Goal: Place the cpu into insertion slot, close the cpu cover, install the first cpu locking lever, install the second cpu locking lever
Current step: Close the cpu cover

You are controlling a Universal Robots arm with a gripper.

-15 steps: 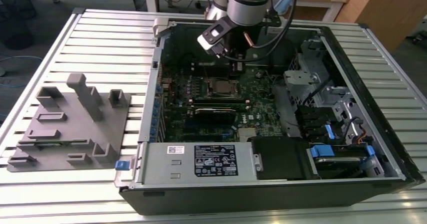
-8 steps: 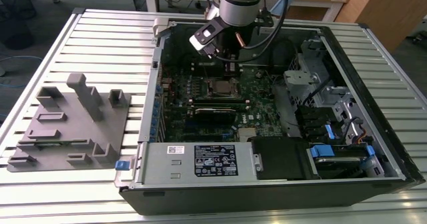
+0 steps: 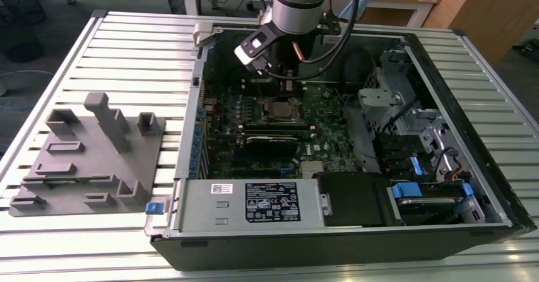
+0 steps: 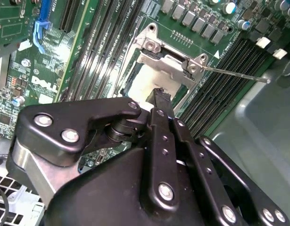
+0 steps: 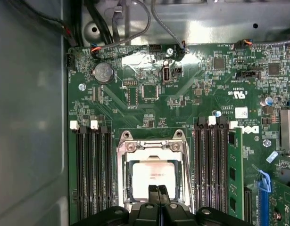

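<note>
Table (image 3: 126, 42) of pale metal slats carries an open computer case (image 3: 337, 247) lying on its side, with a grey moulded tray (image 3: 84, 162) beside it toward the exterior view's left. Inside the case sit a grey power supply box (image 3: 252, 201) along the near wall, drive bays with blue tabs toward the exterior view's right, and a green circuit board (image 3: 227, 105) on the floor. The robot arm (image 3: 299, 4) reaches down into the case from the far side.

On the board, rows of long black memory slots (image 5: 93, 169) flank the insertion slot (image 3: 278, 110) on two sides. The cpu cover (image 5: 152, 147), a silvery frame, lies flat over the slot, and the cpu (image 5: 152, 172) rests in the slot, its pale face showing through the cover's window. In the second wrist view a thin metal lever (image 4: 234, 74) juts from a corner of the cover (image 4: 168, 61) toward the grey case wall.

The gripper (image 5: 159, 189) hangs just over one edge of the cpu; its jaws are pressed together with nothing seen between them, the dark tip (image 4: 160, 94) pointing at the window
</note>
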